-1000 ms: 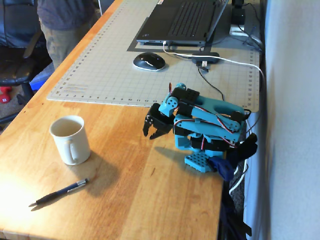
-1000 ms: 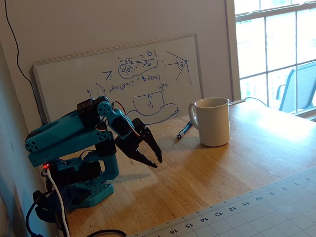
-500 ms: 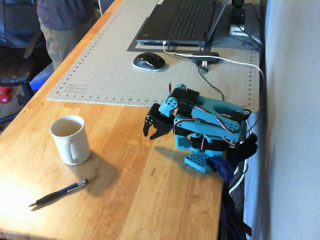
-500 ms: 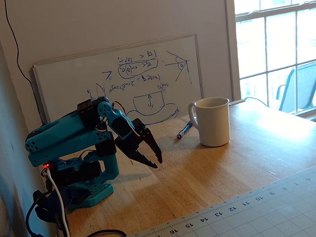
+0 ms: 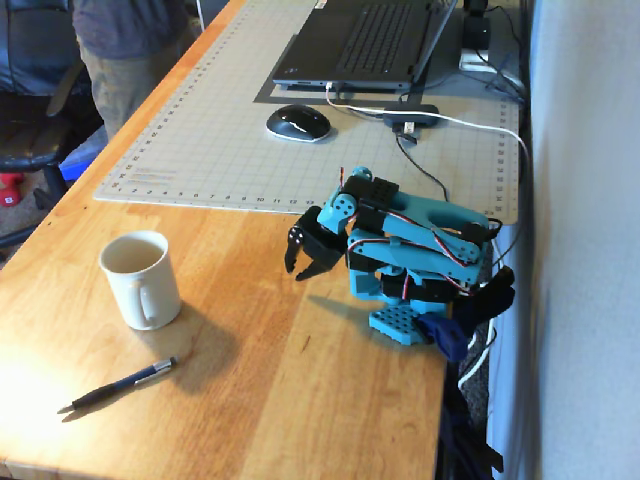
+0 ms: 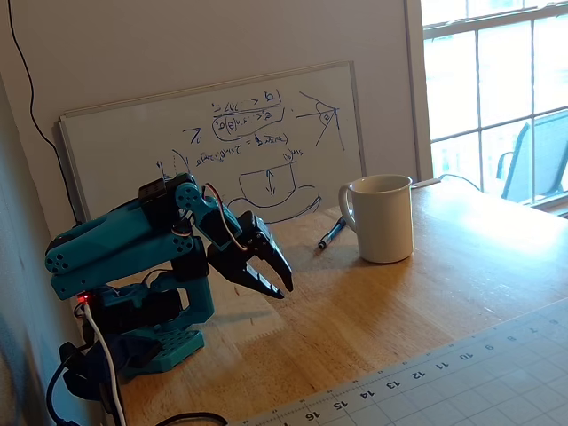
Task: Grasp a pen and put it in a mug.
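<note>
Right now your gripper (image 5: 303, 270) hangs just above the bare wooden table (image 5: 330, 400), folded close in front of the teal arm's base (image 5: 400, 322), its black fingers pointing down and slightly parted — nothing is held between them. In the other fixed view the gripper (image 6: 281, 288) shows the same small gap at the tips, both jaws clear of the wood.

The mug (image 5: 141, 279) stands upright well away from the gripper, off to its left in the view from above the desk, handle turned toward the near table edge. The pen (image 5: 118, 386) lies flat on the table beyond the mug from the gripper — nearer the front edge, apart from the mug, with its silver clip end toward the gripper's side and its dark tip pointing away.

From the low side view you see the mug (image 6: 382, 218) to the right of the gripper, and only part of the pen (image 6: 332, 233) shows, just left of the mug, in front of the whiteboard (image 6: 213, 142) leaning on the wall.

Behind the gripper in the high view lie a cutting mat (image 5: 230, 110), a computer mouse (image 5: 297, 123) and a laptop (image 5: 365, 45).
</note>
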Robot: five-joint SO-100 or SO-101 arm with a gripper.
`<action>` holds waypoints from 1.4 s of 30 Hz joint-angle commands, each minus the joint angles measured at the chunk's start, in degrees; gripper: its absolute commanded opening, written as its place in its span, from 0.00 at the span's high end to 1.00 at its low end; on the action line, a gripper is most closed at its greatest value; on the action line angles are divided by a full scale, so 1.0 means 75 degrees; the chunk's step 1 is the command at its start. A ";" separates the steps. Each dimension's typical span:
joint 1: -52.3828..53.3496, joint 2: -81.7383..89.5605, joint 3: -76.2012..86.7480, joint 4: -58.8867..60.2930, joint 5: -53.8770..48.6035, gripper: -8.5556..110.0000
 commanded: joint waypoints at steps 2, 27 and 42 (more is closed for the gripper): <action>-0.0023 -0.0328 -0.0902 -0.0094 0.0633 0.88; -0.2203 -0.9504 -0.6703 -0.2859 0.8824 0.77; -0.4242 -1.2246 -0.8016 -0.4324 1.0453 0.77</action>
